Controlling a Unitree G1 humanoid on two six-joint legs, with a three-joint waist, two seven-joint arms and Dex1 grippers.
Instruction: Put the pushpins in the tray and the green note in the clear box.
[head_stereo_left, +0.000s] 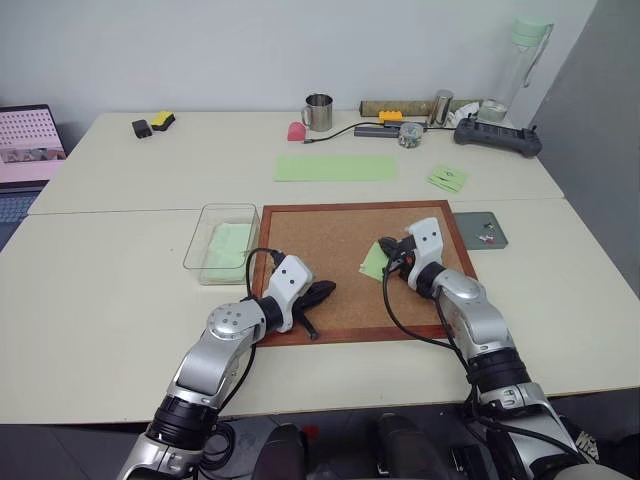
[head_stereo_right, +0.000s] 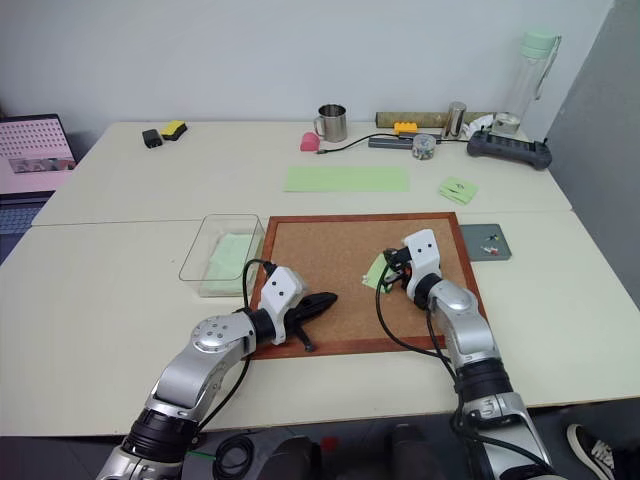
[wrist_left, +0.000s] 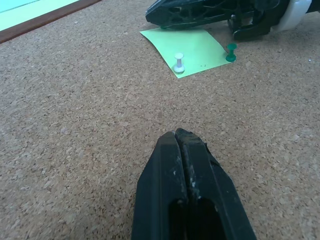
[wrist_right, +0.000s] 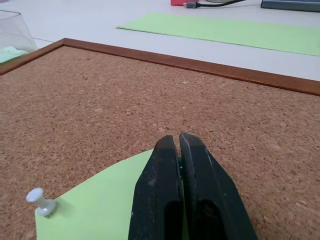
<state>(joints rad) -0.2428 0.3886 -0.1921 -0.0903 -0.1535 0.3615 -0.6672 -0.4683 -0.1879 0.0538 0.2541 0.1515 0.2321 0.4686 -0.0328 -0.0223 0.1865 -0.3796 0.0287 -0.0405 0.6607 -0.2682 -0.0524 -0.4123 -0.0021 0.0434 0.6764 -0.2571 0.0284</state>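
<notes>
Green paper, thin and limp, is judged light and easily torn — the green note (wrist_left: 189, 48) lies pinned near the middle of the corkboard (head_stereo_left: 330, 250). Its pushpins (wrist_left: 179, 62) are best pinched by their hard heads. The right claw (wrist_right: 179, 150) is closed at a pin on the note's edge; the left claw (wrist_left: 176, 145) is closed, empty.

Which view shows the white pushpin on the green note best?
The left wrist view: the white pushpin stands unobstructed on the green note. The right wrist view catches it at the note's corner; in the eye views it is too small to tell.
</notes>
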